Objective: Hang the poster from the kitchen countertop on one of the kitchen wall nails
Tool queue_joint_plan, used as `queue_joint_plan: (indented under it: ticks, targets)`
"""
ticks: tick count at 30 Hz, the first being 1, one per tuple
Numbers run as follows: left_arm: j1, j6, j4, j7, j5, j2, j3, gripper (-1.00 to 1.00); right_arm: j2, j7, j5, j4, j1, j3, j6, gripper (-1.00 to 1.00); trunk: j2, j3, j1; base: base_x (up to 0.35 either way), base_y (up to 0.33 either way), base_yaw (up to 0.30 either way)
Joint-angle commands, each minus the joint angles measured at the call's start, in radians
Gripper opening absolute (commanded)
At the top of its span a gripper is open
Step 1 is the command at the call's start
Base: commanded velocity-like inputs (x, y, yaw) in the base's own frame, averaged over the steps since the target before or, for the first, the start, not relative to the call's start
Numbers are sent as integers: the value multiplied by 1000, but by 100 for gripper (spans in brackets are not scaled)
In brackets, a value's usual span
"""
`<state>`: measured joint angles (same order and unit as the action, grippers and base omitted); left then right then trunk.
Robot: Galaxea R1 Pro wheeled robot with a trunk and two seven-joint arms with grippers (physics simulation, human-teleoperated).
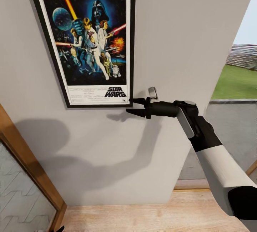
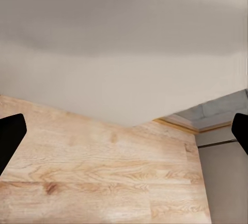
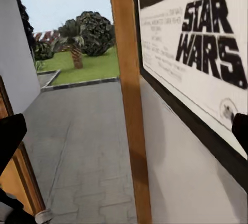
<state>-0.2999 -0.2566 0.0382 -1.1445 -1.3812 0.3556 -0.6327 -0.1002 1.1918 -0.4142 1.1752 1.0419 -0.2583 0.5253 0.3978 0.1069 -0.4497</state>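
Poster (image 1: 85,41): hanging flat on the grey wall (image 1: 171,32), long axis running up and down, slightly tilted, "STAR WARS" logo at its bottom edge. Right gripper (image 1: 136,106): reaching in from the right, fingers spread with nothing between them, tips sitting at the poster's lower right corner, upper tip touching or just beside the frame; which, the pictures are not settling. Poster lying up and to the left of this gripper. Left gripper (image 2: 124,131): pointing at the wood floor (image 2: 93,172), fingers standing wide and empty, well away from the poster. Judgement: hanging looking done; right arm nearer, a straight pull-back needing to clear the frame without nudging it.
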Motion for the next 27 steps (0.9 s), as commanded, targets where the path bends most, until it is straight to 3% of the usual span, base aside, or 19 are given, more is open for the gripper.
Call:
queue_joint_plan:
  ticks: [1, 11, 17, 18, 21, 22, 26, 27]
  targets:
    - [-1, -6, 0, -1, -7, 0, -8, 100, -1, -1, -9, 0, 1, -2, 9, 100, 2, 2, 0, -237, 0, 0]
    - [-1, -6, 1, -2, -7, 0, -9, 100, -1, -1, -9, 0, 1, -2, 9, 100, 2, 2, 0, -221, 0, 0]
    - [-1, -6, 0, -2, -7, 0, -8, 100, -4, 2, -9, 0, 1, -3, 13, 100, 2, 2, 0, -61, 0, 0]
    - [-1, -6, 1, -3, -7, 0, -9, 100, -8, 5, -34, 1, -42, -3, 8, 100, 2, 2, 0, -3, 0, 0]
    - [-1, -6, 1, -3, -7, 0, -10, 100, -11, 25, -42, 16, -93, -3, 5, 100, 2, 2, 0, -2, 0, 0]
    - [-1, -7, 1, -3, -7, 0, -10, 100, -13, 56, -44, 52, -172, -1, 0, 100, 2, 2, 0, 0, 0, 0]
    - [-1, -6, 2, -3, -6, -1, -12, 100, -17, 83, -45, 120, -332, 5, -52, 100, 2, 2, 0, 0, 0, 0]
    - [-1, -6, 2, -3, -6, -1, -12, 100, -21, 88, -45, 138, -400, 7, -89, 100, 2, 2, 0, 0, 0, 0]
